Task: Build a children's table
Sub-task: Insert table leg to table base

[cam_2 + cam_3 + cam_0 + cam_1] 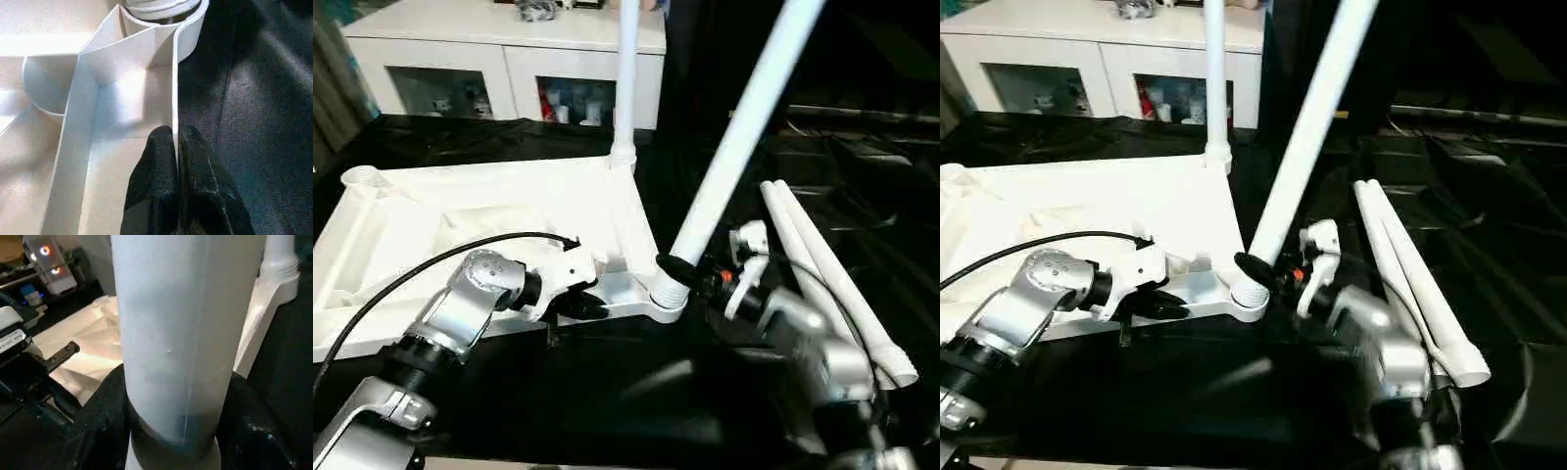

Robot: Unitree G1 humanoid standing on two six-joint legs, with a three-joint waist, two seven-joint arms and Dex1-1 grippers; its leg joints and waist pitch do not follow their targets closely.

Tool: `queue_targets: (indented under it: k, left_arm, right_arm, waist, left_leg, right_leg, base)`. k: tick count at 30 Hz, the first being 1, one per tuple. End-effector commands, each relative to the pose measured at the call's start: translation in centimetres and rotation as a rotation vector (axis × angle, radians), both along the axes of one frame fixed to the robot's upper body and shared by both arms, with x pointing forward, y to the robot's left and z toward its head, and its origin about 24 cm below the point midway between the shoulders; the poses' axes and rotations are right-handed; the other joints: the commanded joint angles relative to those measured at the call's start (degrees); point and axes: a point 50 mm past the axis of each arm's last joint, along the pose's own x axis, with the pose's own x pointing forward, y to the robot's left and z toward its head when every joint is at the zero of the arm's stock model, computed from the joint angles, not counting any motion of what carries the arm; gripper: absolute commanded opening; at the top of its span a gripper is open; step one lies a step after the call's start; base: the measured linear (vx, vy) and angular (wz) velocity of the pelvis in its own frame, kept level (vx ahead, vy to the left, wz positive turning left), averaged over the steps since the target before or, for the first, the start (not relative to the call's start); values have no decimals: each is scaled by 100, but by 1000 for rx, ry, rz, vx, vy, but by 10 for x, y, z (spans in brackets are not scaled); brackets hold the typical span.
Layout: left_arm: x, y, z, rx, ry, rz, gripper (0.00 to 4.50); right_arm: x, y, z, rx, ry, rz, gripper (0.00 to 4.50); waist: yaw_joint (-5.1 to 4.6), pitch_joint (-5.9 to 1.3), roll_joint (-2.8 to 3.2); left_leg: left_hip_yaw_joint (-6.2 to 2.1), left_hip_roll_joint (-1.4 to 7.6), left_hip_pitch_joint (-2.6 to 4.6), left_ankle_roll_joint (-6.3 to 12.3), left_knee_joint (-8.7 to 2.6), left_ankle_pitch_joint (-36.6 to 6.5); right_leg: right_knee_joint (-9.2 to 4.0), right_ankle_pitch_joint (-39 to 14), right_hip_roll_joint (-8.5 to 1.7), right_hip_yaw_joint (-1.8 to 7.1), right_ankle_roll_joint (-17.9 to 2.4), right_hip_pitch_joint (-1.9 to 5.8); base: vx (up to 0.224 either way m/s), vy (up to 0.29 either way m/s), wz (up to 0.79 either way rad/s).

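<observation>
The stiff, light top [509, 211] is pinched at its rim by the left hand [590, 308]. The smooth, likely slippery leg [744, 127] is clamped near its threaded base by the right hand [690, 272], the best hold.

Tops of both mounted legs, the tilted leg [744, 117] and the upright leg [626, 78], run off the upper edge; tabletop [431, 225] cropped at left; cabinet [509, 59] contents too small to identify.

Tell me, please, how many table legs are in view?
4: one upright leg in the far corner socket, one tilted leg held by the right end effector at the near corner, two loose legs on the black work table.
</observation>
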Motion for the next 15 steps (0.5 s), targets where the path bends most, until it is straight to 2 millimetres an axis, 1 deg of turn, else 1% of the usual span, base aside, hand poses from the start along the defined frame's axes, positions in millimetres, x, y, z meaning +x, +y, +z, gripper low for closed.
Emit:
queue_targets:
  k: [1, 2, 3, 4, 5, 6, 7, 8, 9, 10, 11, 12, 14, 15]
  left_arm:
    - [3, -4, 6, -1, -28, -28, 0]
    - [4, -4, 6, 3, -33, -29, 0]
    - [4, -4, 6, 6, -36, -29, 0]
    - [4, -4, 6, 6, -36, -29, 0]
    - [5, -5, 6, 7, -40, -28, 0]
    - [5, -5, 6, 7, -40, -28, 0]
    - [6, -5, 6, 6, -42, -27, 0]
    - [6, -5, 6, 6, -42, -26, 0]
    - [6, -6, 5, 6, -44, -24, 0]
    - [7, -6, 5, 6, -44, -24, 0]
    - [6, -6, 4, 10, -46, -24, 0]
    - [6, -6, 4, 12, -47, -25, 0]
    - [6, -5, 4, 19, -50, -30, 0]
    - [7, -5, 4, 22, -52, -33, 0]
  right_arm:
    - [-8, -8, -22, -122, 68, -46, 188]
    - [-9, -6, -22, -157, 44, -33, 188]
    - [-10, -5, -22, -169, 36, -26, 188]
    - [-10, -5, -22, -169, 36, -26, 188]
    - [-11, -2, -22, -198, 19, -7, 188]
    - [-11, -2, -22, -199, 19, -6, 188]
    - [-11, 0, -21, -205, 11, 0, 188]
    - [-11, 1, -21, -205, 8, 2, 188]
    - [-11, 3, -20, -198, 6, 3, 188]
    - [-11, 3, -20, -196, 5, 3, 188]
    - [-12, 6, -20, -194, 9, 19, 188]
    - [-11, 8, -20, -198, 13, 41, 188]
    - [-11, 10, -20, -204, 22, 72, 188]
    - [-10, 11, -21, -209, 27, 89, 188]
  waist:
    - [-18, -339, 104]
    - [-20, -335, 118]
    - [-30, -332, 101]
    - [-30, -332, 101]
    - [-29, -326, 111]
    - [-34, -323, 91]
    - [-34, -321, 85]
    - [-31, -317, 92]
    - [-36, -314, 73]
    - [-33, -316, 80]
    - [-37, -318, 67]
    - [-35, -317, 68]
    - [-37, -316, 76]
    - [-38, -320, 68]
  left_leg:
    - [-22, 49, 81, -171, -423, -2193]
    - [-24, 49, 85, -175, -423, -2243]
    - [-24, 39, 83, -174, -424, -2279]
    - [-24, 39, 83, -174, -424, -2279]
    - [-26, 41, 102, -167, -424, -2341]
    - [-26, 42, 98, -164, -424, -2362]
    - [-30, 40, 93, -159, -428, -2370]
    - [-34, 43, 100, -157, -430, -2392]
    - [-35, 43, 96, -152, -431, -2408]
    - [-38, 42, 98, -148, -429, -2412]
    - [-39, 48, 96, -141, -430, -2420]
    - [-39, 48, 100, -134, -430, -2437]
    - [-45, 51, 93, -132, -436, -2442]
    - [-42, 49, 86, -127, -433, -2416]
  right_leg:
    - [-517, -2200, -254, 158, -901, 207]
    - [-524, -2250, -255, 157, -883, 199]
    - [-536, -2340, -251, 154, -857, 201]
    - [-536, -2340, -251, 154, -857, 201]
    - [-554, -2476, -253, 155, -827, 182]
    - [-562, -2530, -255, 154, -812, 182]
    - [-567, -2609, -256, 152, -775, 186]
    - [-574, -2676, -258, 152, -747, 176]
    - [-586, -2745, -264, 153, -724, 175]
    - [-586, -2773, -268, 153, -718, 171]
    - [-591, -2780, -268, 153, -711, 166]
    - [-590, -2781, -264, 154, -709, 159]
    - [-584, -2779, -266, 153, -709, 164]
    - [-583, -2743, -267, 156, -714, 171]
  base:
    - [0, 0, 0]
    - [0, 0, 0]
    - [0, 0, 0]
    - [0, 0, 0]
    - [0, 0, 0]
    - [0, 0, 0]
    - [0, 0, 0]
    - [0, 0, 0]
    - [0, 0, 0]
    - [0, 0, 0]
    - [0, 0, 0]
    - [0, 0, 0]
    - [0, 0, 0]
    - [0, 0, 0]
